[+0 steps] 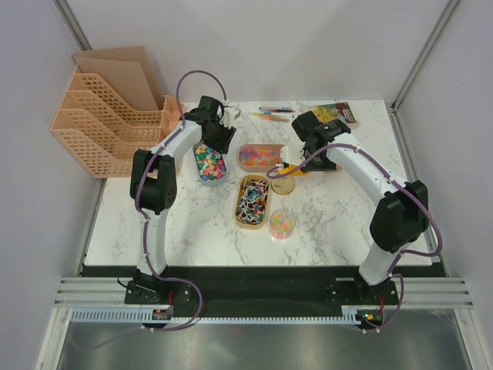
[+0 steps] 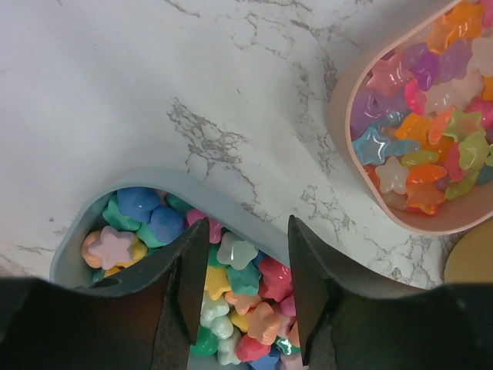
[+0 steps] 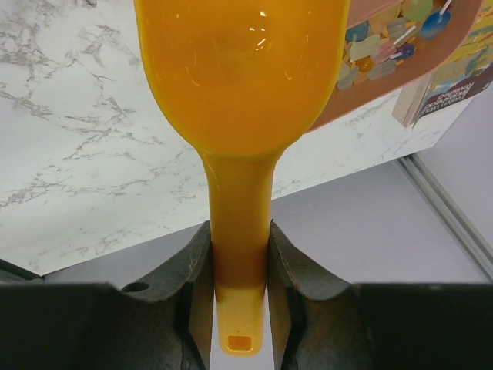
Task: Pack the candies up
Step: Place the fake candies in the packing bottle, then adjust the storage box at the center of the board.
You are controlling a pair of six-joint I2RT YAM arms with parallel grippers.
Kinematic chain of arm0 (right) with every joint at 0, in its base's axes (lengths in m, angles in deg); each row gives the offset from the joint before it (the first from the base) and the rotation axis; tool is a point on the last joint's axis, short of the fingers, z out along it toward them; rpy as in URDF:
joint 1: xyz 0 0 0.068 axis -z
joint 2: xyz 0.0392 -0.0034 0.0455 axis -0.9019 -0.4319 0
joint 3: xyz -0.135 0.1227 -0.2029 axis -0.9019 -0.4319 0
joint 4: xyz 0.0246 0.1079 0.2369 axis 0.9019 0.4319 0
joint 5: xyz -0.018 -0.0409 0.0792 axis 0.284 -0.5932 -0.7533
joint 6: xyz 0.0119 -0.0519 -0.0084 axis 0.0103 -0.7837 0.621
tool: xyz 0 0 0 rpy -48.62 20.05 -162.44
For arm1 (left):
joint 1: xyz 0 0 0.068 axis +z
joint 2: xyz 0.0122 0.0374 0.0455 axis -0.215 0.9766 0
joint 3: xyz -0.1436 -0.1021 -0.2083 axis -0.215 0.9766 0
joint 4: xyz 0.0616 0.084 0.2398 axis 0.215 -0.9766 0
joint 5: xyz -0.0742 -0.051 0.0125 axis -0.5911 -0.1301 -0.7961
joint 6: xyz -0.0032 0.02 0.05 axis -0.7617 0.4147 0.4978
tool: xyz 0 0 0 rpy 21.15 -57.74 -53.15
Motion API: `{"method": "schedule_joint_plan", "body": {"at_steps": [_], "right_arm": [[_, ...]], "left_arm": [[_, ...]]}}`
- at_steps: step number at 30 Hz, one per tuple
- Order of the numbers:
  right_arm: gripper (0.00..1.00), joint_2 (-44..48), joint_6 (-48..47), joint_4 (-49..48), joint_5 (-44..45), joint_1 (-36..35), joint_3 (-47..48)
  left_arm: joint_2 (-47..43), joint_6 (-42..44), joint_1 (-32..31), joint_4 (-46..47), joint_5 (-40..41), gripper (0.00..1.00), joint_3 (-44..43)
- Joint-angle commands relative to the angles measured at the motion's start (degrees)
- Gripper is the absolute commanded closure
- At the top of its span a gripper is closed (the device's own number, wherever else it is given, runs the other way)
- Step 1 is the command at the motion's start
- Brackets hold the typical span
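Note:
Star-shaped candies in mixed colours fill a grey-blue soft container (image 1: pixel 209 165) at the back left. My left gripper (image 1: pixel 215 139) is open above its far end. In the left wrist view my left gripper (image 2: pixel 246 231) has candies (image 2: pixel 262 308) between its fingers, and one finger sits at the wavy rim (image 2: pixel 231 212). More candies lie in a pink oval tray (image 1: pixel 258 157), which also shows in the left wrist view (image 2: pixel 347 116). My right gripper (image 1: pixel 306 162) is shut on the handle of a yellow-orange scoop (image 1: pixel 291 170); the right wrist view shows that gripper (image 3: pixel 239 231) and the scoop's underside (image 3: pixel 239 69).
A wooden oval tray (image 1: pixel 252 202) holds wrapped sweets on sticks. A round wooden dish (image 1: pixel 283 184) and a small clear cup of candies (image 1: pixel 282 224) stand beside it. Pens (image 1: pixel 273 114) and a printed box (image 1: pixel 336 113) lie at the back. A peach file rack (image 1: pixel 108 116) stands far left.

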Motion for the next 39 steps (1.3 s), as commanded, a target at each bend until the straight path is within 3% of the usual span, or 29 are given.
{"method": "schedule_joint_plan", "body": {"at_steps": [1,8,16,21,22,26,28,33,39], "right_arm": [[1.0,1.0,0.6,-1.7,-0.7,0.2,-0.1],[1.0,0.3,-0.4,-2.6,-0.8,0.7,0.6],[1.0,-0.6,-0.5,-3.7,0.5,2.5,1.8],[1.0,-0.7,-0.1,-4.3,0.9,3.2,1.6],[1.0,-0.8,0.0,-4.5,1.1,3.4,1.7],[0.99,-1.8,0.4,-5.3,1.1,4.0,2.1],[1.0,-3.2,0.5,-5.7,1.0,4.3,3.2],[1.0,-5.8,0.9,-5.8,0.4,5.1,7.5],[1.0,-7.9,0.8,-6.0,0.7,6.0,10.0]], "left_arm": [[0.9,-0.8,-0.3,-1.7,2.2,0.48,-2.0],[1.3,-0.4,-0.3,-2.6,2.3,0.55,-0.6],[3.7,1.0,-0.9,-4.2,1.3,0.85,-5.3],[5.1,3.5,-1.5,-7.3,0.1,0.92,-8.5],[4.5,4.3,-1.6,-8.8,0.1,0.98,-8.4],[0.6,9.3,-1.7,-10.4,0.3,0.98,-2.7],[-3.6,16.7,-1.6,-10.5,-1.0,0.98,4.0],[-9.9,26.0,-1.6,-10.6,-3.3,0.98,15.9],[-11.8,33.2,-2.7,-10.5,-5.8,0.98,17.9]]}}
